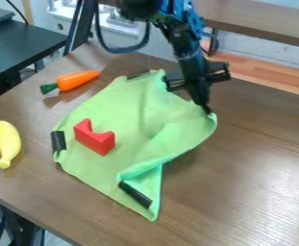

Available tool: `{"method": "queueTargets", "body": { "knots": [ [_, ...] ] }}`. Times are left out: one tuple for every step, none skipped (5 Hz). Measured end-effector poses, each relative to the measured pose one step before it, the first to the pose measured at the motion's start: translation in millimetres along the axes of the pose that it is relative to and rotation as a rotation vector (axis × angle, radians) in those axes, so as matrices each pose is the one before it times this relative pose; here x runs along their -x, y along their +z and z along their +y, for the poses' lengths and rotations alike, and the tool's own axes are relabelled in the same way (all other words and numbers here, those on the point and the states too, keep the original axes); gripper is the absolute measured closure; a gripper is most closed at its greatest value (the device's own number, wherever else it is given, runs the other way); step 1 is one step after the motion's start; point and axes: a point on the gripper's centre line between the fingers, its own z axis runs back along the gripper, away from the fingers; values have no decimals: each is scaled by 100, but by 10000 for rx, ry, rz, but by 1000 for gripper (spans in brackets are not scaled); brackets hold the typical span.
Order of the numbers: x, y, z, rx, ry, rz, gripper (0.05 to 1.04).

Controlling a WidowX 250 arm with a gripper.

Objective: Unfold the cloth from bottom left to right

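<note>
The green cloth (122,113) lies on the wooden table, with its right edge raised in a rounded fold and its lower right part folded over near the front corner. Black strips mark its left side, its front corner and its back edge. My gripper (207,111) points down from the top at the cloth's right edge, its tip touching the fabric. Cloth is held there.
A red notched block (94,138) rests on the cloth's left part. An orange carrot (78,79) lies behind the cloth at the left, and a yellow banana (7,143) near the table's left edge. The wooden table (254,168) extends to the right.
</note>
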Motion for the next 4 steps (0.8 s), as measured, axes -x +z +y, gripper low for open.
{"method": "queueTargets", "body": {
  "knots": [
    [-148, -926, -1354, 169, 122, -138, 1032],
    [-119, -396, -1682, 138, 58, -202, 1032],
    [-653, -564, -1381, 49, 304, -219, 1032],
    [-213, -500, -595, 33, 89, -139, 1018]
  ]
}}
